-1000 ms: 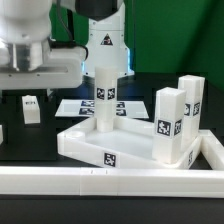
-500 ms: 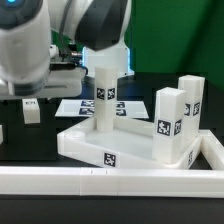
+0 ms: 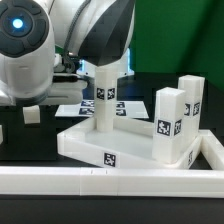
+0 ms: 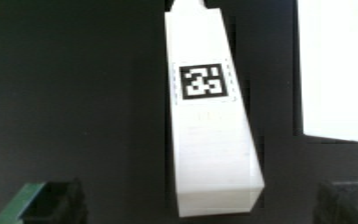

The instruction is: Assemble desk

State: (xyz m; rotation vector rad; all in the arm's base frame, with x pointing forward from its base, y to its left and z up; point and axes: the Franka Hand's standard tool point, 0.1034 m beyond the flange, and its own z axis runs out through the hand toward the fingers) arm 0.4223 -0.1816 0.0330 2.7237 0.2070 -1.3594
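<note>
Fingertips of the gripper (image 4: 202,202) show as two dark green blurs at the corners of the wrist view, spread wide with nothing between them but open air and the leg below; the tool is released and holds nothing. Directly beneath it, centred between the fingers (image 4: 48,203), lies one loose white leg (image 4: 213,120) on the black table (image 4: 69,90), its square tag facing up at the camera and its near end pointing toward the gripper. Whether the fingers are level with this leg or above it is hard to judge from so close, though no contact shows. Beside the leg, off to one side of the tool, a pale edge of another white part (image 4: 341,70) enters the wrist view.

In the exterior view the arm (image 3: 70,40) fills the upper part and hides the gripper itself. Away from the tool, the desk slab (image 3: 120,145) lies flat with its raised rim up. One leg stands upright in it (image 3: 106,95), and two more upright legs (image 3: 170,125) are at its corner toward the exterior view's right. The long white rail (image 3: 110,181) runs across the front, and the marker board (image 3: 75,107) lies behind the slab.
</note>
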